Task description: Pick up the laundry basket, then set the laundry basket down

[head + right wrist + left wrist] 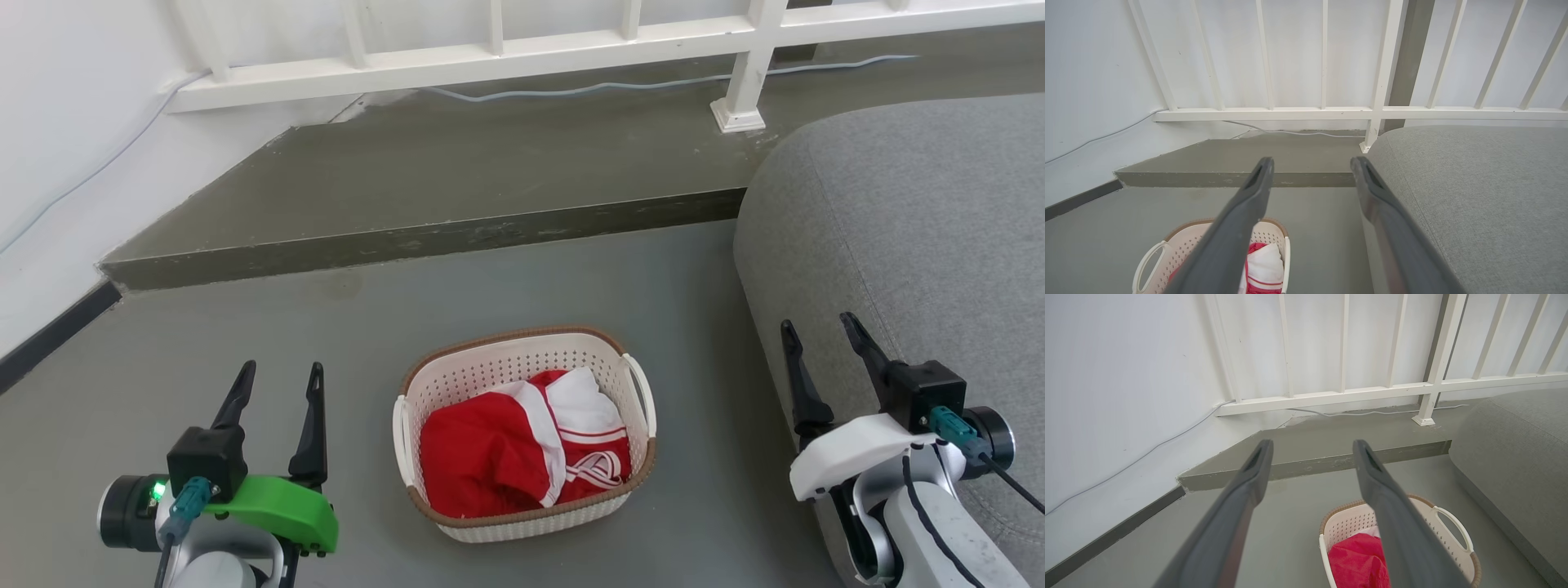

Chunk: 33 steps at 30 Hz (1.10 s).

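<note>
Basket sits upright on the floor, between the two arms and a little ahead of them, near the grey sofa. Nothing touches it. Red-and-white clothes lie heaped inside. Its mouth faces up. Its long axis runs across the robot, skewed so that the right end lies farther off than the left. One white handle sits at the left short end, the other handle at the right.

The left gripper hovers off to the basket's left, jaws wide and empty. The right gripper hangs by the sofa's edge, well apart from the basket, jaws likewise spread with nothing between them.

The step in hand looks like the reach. To do it well, I'd have each arm drop and swing inward to its own handle, turned to match the skew. The fingers should close across the handle loop rather than on the woven rim. The right arm has farther to go and should clear the sofa first. Both grips ought to be firm before any lift, and the lift kept level so the clothes stay put.
</note>
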### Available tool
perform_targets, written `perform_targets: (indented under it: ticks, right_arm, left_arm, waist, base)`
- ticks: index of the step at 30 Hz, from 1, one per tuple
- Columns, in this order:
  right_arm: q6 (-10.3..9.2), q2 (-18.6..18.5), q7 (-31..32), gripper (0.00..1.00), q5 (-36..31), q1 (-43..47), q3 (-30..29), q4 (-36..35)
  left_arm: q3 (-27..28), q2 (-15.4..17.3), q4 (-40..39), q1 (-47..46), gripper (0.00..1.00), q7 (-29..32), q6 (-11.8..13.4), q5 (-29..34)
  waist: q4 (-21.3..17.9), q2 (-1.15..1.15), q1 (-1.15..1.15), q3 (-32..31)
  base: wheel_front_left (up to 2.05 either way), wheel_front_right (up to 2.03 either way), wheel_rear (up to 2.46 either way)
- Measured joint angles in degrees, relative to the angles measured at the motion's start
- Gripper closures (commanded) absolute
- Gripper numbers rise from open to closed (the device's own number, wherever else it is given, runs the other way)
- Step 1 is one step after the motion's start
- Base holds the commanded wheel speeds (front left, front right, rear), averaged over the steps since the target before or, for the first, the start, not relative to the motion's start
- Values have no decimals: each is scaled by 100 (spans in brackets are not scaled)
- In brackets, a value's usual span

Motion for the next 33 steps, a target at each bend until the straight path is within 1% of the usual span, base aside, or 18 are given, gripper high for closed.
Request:
perform_targets:
  ticks: [7,16,23,25,33]
  right_arm:
    - [1,9,0,0,0,-1,-4,3]
    - [3,29,0,0,0,-98,-4,4]
    - [10,52,-1,0,0,-206,10,14]
    - [10,63,-1,0,-1,-240,15,33]
    - [10,144,-1,0,-35,-517,71,40]
  left_arm:
    - [2,-14,25,2,0,0,0,0]
    - [24,-16,18,-2,0,0,-3,0]
    - [29,-43,7,-18,0,0,-19,0]
    - [27,-55,9,-41,0,0,-58,0]
    - [54,-94,-33,-284,0,0,-69,0]
  waist:
    - [-2,0,0,61]
    - [-7,0,0,312]
    - [-15,0,0,635]
    - [-19,0,0,742]
    - [-30,0,0,1241]
  base:
    - [0,0,0]
    - [0,0,0]
    - [0,0,0]
    - [0,0,0]
    - [0,0,0]
